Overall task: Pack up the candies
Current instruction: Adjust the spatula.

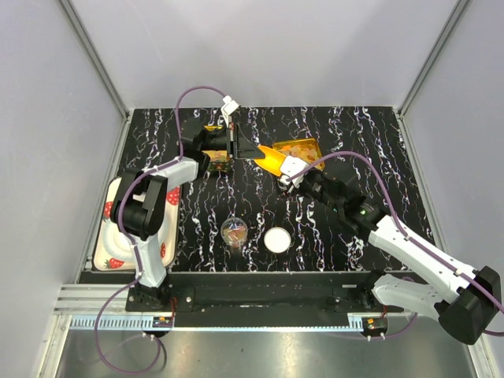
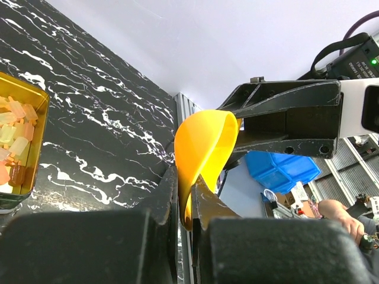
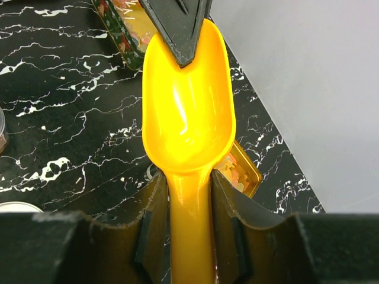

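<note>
A yellow-orange plastic scoop (image 1: 273, 157) hangs over the back middle of the table, its bowl empty in the right wrist view (image 3: 188, 112). My right gripper (image 3: 190, 207) is shut on the scoop's handle. My left gripper (image 2: 189, 207) is shut on the front rim of the scoop's bowl (image 2: 204, 148); its fingertips (image 3: 177, 29) show at the top of the right wrist view. One square gold tin (image 1: 305, 150) of candies (image 3: 241, 173) lies under the scoop. A second tin (image 1: 216, 162) with candies (image 2: 15, 133) sits by my left gripper (image 1: 252, 147).
A small clear cup (image 1: 234, 231) holding a few candies stands at the front middle, with a white round lid (image 1: 276, 239) to its right. A strawberry-patterned tray (image 1: 106, 240) lies at the left edge beside the left arm. Grey walls close in the table.
</note>
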You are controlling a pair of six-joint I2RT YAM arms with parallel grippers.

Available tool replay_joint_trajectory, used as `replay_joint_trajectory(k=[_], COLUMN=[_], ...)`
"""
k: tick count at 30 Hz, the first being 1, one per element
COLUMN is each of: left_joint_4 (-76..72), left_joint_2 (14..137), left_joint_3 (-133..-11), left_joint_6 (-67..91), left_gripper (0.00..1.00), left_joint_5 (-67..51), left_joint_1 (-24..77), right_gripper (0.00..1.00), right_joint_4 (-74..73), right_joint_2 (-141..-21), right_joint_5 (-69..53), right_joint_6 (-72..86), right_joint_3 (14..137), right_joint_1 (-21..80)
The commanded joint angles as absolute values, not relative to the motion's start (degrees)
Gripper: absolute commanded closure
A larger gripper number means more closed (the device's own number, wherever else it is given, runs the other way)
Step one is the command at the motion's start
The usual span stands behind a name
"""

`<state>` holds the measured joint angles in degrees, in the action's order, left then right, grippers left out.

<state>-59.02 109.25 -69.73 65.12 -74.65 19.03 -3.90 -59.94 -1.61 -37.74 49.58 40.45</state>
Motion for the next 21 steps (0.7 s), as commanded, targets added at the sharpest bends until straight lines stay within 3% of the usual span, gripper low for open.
replay_joint_trajectory(k=[1,4,5,6,8,9,12,13,14,16,21], left_joint_4=[-61.0,-61.0,-60.8,-60.3,-57.1,-55.0,-39.7,-22.1,-9.6,7.4,11.3], left_joint_2=[106.3,106.0,106.1,106.1,105.8,105.6,103.8,103.2,102.7,102.4,103.5], left_joint_3=[-70.2,-70.4,-70.4,-70.5,-70.8,-70.9,-72.6,-73.8,-79.0,-82.3,-83.8], left_joint_6=[66.9,66.7,66.5,66.2,63.7,62.2,50.3,44.6,27.9,16.9,16.2], left_gripper=[1.0,0.99,0.95,0.81,0.74,0.66,0.6,0.58,0.55,0.48,0.26], left_joint_5=[-77.8,-78.0,-78.1,-78.2,-77.9,-77.7,-75.5,-74.2,-68.4,-61.8,-50.0], left_joint_1=[20.4,20.5,20.4,20.4,20.4,20.4,20.0,20.0,20.0,20.5,19.2], right_gripper=[0.98,1.0,1.0,1.0,1.0,1.0,1.0,1.0,1.0,1.0,1.0], right_joint_4=[-1.5,-1.3,-1.3,-1.3,-1.5,-1.6,-3.3,-4.6,-5.2,-6.9,-8.7], right_joint_2=[-60.7,-60.5,-60.0,-59.9,-59.3,-59.2,-58.8,-58.8,-58.6,-58.5,-55.7], right_joint_5=[-2.5,-2.0,-1.8,-1.4,-0.6,-0.3,1.9,2.5,2.9,4.9,9.2], right_joint_6=[-37.3,-37.4,-37.4,-37.5,-38.4,-38.7,-40.0,-40.2,-40.8,-41.4,-42.1], right_joint_3=[49.4,49.3,49.4,49.4,49.5,49.6,50.3,50.4,50.9,51.0,49.6], right_joint_1=[40.3,40.3,40.3,40.3,40.2,40.3,39.9,39.8,39.6,39.5,37.5])
